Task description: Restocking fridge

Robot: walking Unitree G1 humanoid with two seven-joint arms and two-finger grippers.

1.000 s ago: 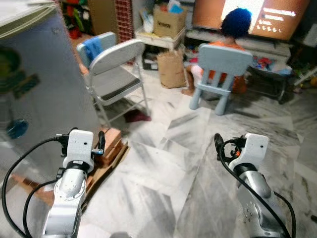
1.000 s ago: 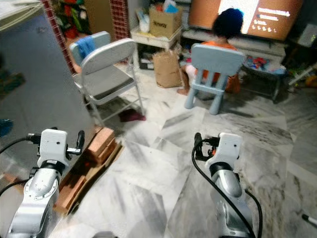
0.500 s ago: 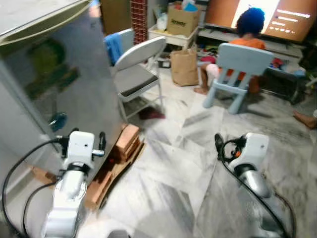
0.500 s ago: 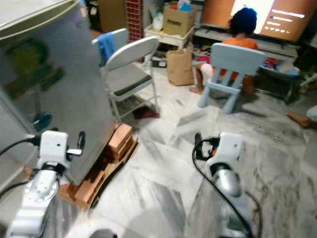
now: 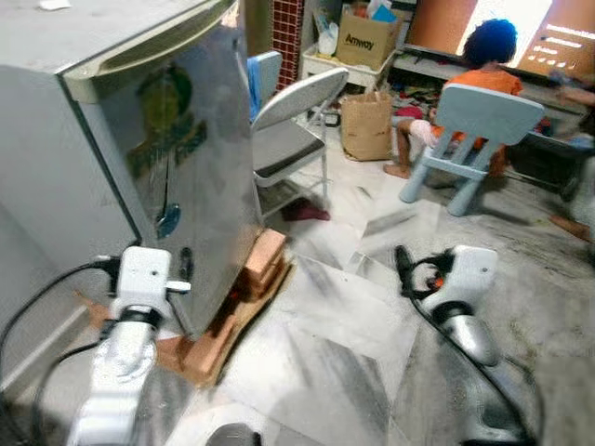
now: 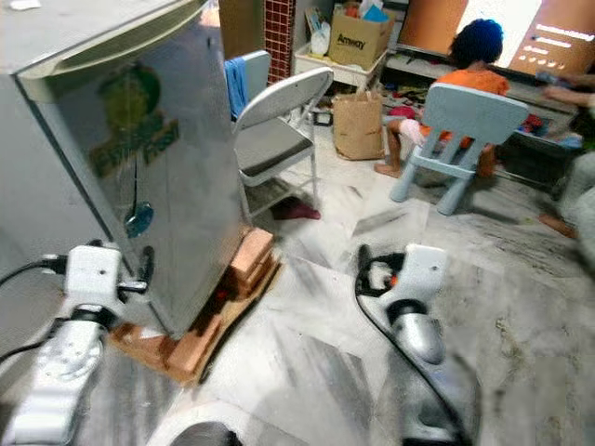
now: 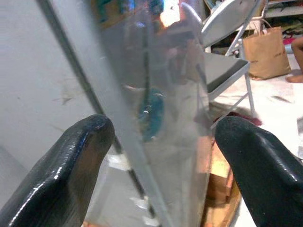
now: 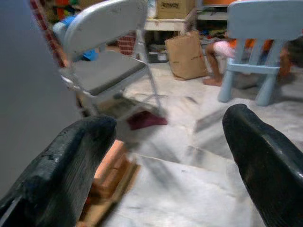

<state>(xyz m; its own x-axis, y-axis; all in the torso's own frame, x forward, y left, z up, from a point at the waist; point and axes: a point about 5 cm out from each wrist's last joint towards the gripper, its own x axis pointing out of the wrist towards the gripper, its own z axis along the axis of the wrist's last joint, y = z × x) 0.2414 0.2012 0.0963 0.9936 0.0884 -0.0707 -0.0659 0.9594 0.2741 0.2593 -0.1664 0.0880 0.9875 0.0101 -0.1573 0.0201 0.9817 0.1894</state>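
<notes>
Small grey metal fridge stands shut at the robot's left, propped on orange bricks. Grey folding chair just beyond it; person in orange on a pale blue plastic chair farther off. Left gripper spread wide, empty, facing the door; right gripper likewise agape over marble floor.

Silver arms, white wrist housings, black looping cables, glossy black fingers
</notes>
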